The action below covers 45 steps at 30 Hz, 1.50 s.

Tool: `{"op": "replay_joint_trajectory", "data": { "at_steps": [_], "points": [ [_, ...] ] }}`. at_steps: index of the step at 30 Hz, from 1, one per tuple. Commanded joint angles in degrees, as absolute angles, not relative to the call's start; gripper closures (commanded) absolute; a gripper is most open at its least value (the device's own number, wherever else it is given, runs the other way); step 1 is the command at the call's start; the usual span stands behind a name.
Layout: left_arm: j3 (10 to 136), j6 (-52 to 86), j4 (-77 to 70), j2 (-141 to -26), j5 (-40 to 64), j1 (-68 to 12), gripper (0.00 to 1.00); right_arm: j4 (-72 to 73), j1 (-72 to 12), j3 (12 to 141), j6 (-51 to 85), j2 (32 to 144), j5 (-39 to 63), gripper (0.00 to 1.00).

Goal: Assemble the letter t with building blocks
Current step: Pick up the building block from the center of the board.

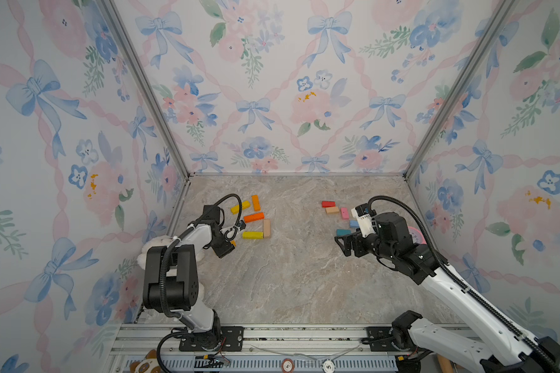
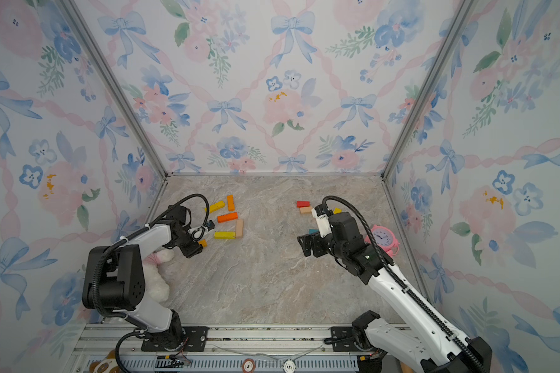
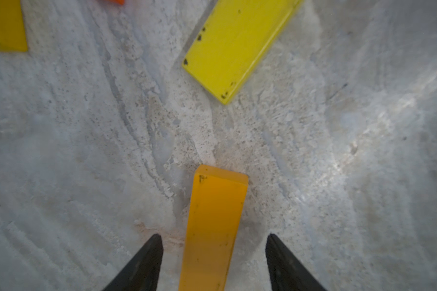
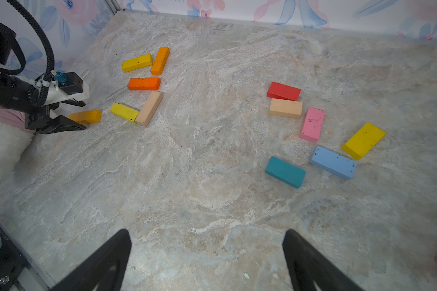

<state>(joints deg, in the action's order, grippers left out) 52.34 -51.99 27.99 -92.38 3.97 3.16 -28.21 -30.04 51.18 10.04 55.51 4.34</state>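
Centre the left gripper, jaws apart and gripping nothing, astride the amber block between them, then close squarely.

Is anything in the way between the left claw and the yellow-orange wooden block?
Nothing visible does. The left gripper straddles the flat yellow-orange wooden block, jaws open, with only bare marble-patterned tabletop showing on either side.

Floral bow-print walls, marbled grey floor, aluminium corner posts

Left tool parted, right tool wide
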Motion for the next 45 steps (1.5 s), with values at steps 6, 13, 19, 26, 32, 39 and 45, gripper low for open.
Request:
{"op": "replay_joint_trajectory", "data": {
  "at_steps": [6, 13, 19, 26, 32, 39, 45],
  "points": [
    [54.49, -49.4, 31.96, -95.74, 6.23, 3.43, 0.35, -27.1, -29.88, 50.15, 10.8, 54.74, 5.26, 0.04],
    [54.14, -49.78, 32.13, -95.98, 6.14, 3.52, 0.45, -26.85, -29.88, 50.1, 10.8, 54.76, 5.45, 0.04],
    [52.61, -52.53, 32.08, -93.42, 6.67, 3.9, 0.55, -26.29, -29.8, 49.97, 10.86, 54.72, 5.44, 0.04],
    [52.6, -54.55, 32.13, -92.42, 7.02, 3.83, 0.8, -26.45, -29.6, 50.1, 10.76, 54.84, 5.38, 0.04],
    [52.12, -57.89, 32.0, -88.66, 9.8, 3.43, 0.86, -26.42, -29.43, 50.06, 10.77, 54.5, 5.1, 0.04],
    [55.81, -62.7, 33.33, -82.18, 8.42, -1.31, 0.87, -26.87, -29.22, 50.27, 10.47, 54.53, 4.4, 0.04],
    [62.31, -65.64, 35.07, -85.32, 4.71, -13.05, 0.87, -27.67, -28.92, 50.95, 9.8, 54.75, 3.18, 0.04]
  ]
}}
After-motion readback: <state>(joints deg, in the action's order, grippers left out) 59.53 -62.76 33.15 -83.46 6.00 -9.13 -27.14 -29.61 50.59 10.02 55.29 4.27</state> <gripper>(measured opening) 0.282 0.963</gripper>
